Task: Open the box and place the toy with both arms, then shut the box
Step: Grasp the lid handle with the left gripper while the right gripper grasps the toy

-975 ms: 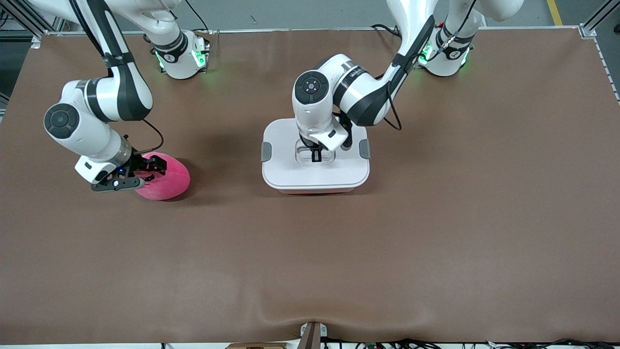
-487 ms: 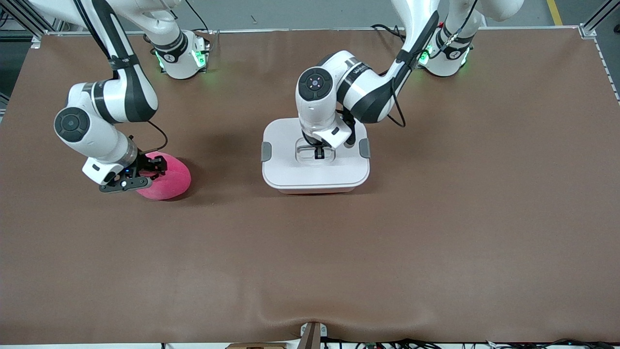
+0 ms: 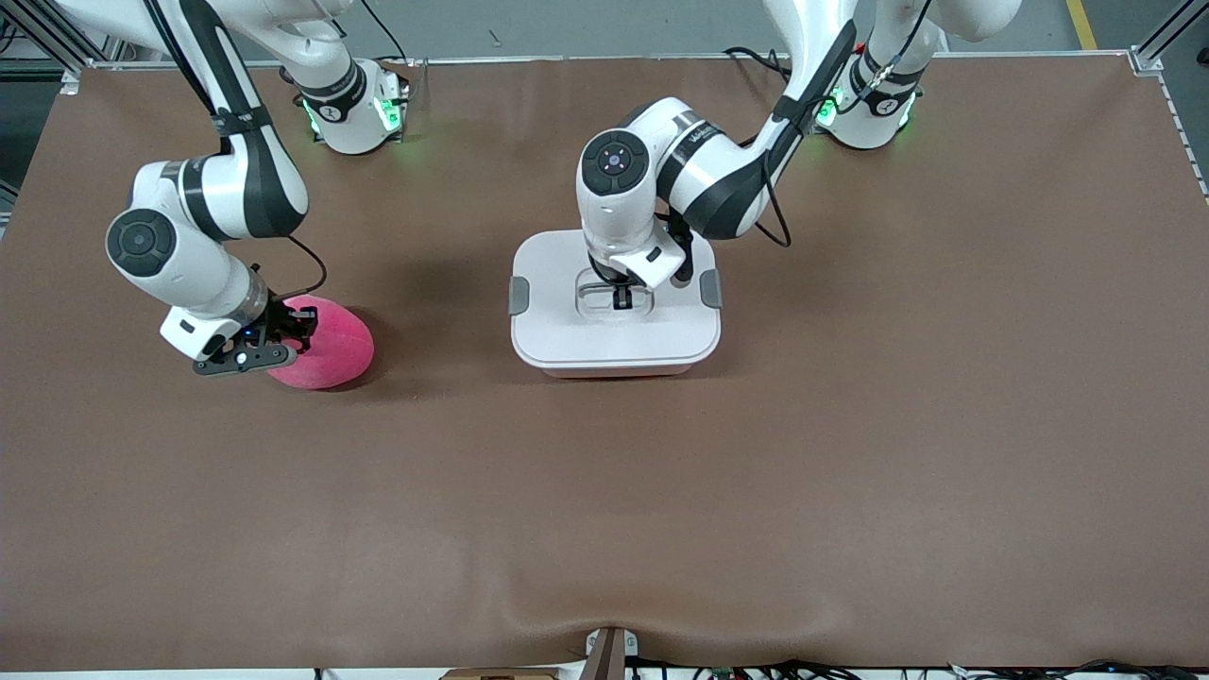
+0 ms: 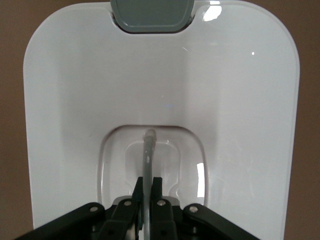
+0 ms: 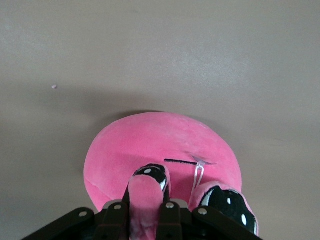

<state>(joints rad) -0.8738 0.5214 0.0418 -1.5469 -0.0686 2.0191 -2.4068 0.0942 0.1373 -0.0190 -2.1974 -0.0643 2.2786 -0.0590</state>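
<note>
On glossy lid [image 3: 567, 331]: left gripper [image 3: 621, 300] pinches grey handle [image 4: 148, 155] | right gripper [image 3: 283, 342] clamps plush toy [image 3: 331, 351]

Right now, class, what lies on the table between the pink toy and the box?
Nothing: the front view shows only bare brown table between the toy and the box.

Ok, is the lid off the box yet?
No, the white lid sits flat on the box, left gripper shut on its handle.
</note>
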